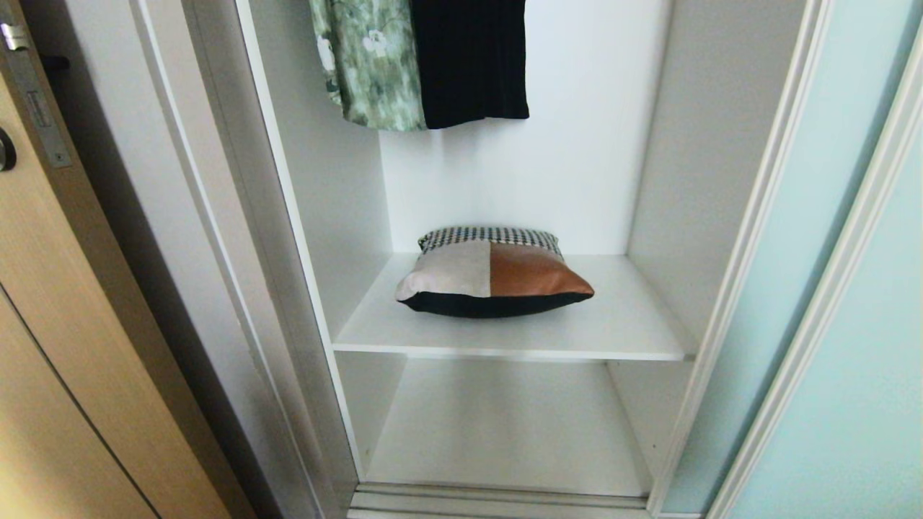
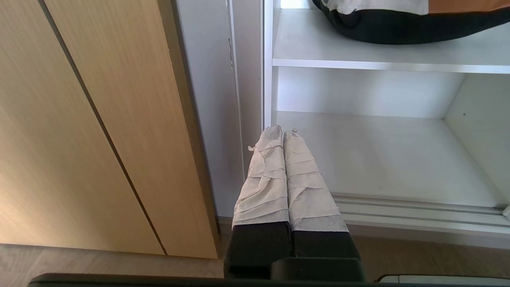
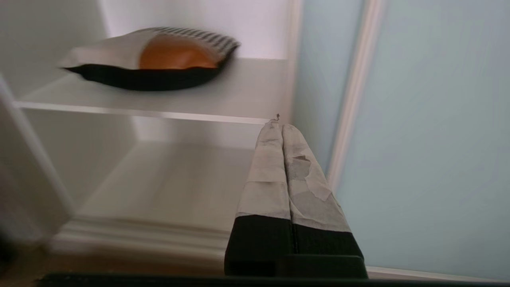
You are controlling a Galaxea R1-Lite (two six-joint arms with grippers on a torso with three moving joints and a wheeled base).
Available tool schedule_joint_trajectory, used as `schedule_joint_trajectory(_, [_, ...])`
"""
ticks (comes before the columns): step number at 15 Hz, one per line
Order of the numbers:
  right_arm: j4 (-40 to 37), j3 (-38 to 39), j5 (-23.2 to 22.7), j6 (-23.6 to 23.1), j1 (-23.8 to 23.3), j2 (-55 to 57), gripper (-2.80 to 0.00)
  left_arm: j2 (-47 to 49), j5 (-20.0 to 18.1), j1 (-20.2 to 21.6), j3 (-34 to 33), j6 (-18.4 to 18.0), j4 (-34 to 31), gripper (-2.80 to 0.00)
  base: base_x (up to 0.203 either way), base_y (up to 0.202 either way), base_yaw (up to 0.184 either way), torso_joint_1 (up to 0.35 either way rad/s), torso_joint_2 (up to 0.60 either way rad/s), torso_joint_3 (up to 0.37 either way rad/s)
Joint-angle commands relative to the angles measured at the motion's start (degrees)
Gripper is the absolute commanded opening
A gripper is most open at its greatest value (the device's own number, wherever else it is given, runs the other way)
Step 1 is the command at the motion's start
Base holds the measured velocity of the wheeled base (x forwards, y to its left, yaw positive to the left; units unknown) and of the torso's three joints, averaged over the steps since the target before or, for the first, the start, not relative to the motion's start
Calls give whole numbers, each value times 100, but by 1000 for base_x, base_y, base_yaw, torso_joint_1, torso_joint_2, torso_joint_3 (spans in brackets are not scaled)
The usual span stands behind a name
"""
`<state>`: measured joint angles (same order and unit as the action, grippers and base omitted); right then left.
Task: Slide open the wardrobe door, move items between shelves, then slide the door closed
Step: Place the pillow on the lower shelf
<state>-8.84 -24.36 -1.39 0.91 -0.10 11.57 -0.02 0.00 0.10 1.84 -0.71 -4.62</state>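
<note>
The wardrobe stands open, with the frosted aqua sliding door (image 1: 858, 303) slid to the right. A square cushion (image 1: 494, 274) with a houndstooth band and beige and rust patches lies flat on the upper white shelf (image 1: 634, 324). Below it is a bare lower shelf (image 1: 505, 432). Neither arm shows in the head view. My left gripper (image 2: 283, 131) is shut and empty, low before the wardrobe's left post, with the cushion (image 2: 398, 24) above it. My right gripper (image 3: 281, 126) is shut and empty beside the door frame (image 3: 354, 95), below the level of the cushion (image 3: 159, 59).
Two garments, one green-patterned (image 1: 371, 61) and one black (image 1: 472, 58), hang above the cushion. A tan wooden door (image 1: 65, 324) with a metal latch plate stands at the left. A ridged floor track (image 1: 497, 501) runs along the wardrobe's base.
</note>
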Motion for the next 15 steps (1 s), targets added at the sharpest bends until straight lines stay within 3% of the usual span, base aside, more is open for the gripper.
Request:
schedule_joint_trajectory(1, [-80,-805,-223,93,2,1522,-280,11,0,-1,0,0,-4,-280,0,0,0,0,0,0])
schedule_joint_trajectory(5, [-134,-2154,-782,246,118,3483,-280,11,0,-1,0,0,-4,-280,0,0,0,0,0,0])
schedule_joint_trajectory(7, [-157,-2759,-963,341,658,4257,-280,11,0,-1,0,0,-4,-280,0,0,0,0,0,0])
schedule_joint_trajectory(11, [-110,-3517,-1034,416,1436,5649,-280,11,0,-1,0,0,-4,-280,0,0,0,0,0,0])
schedule_joint_trajectory(15, [392,-4053,-939,672,1654,7265,-280,11,0,-1,0,0,-4,-280,0,0,0,0,0,0])
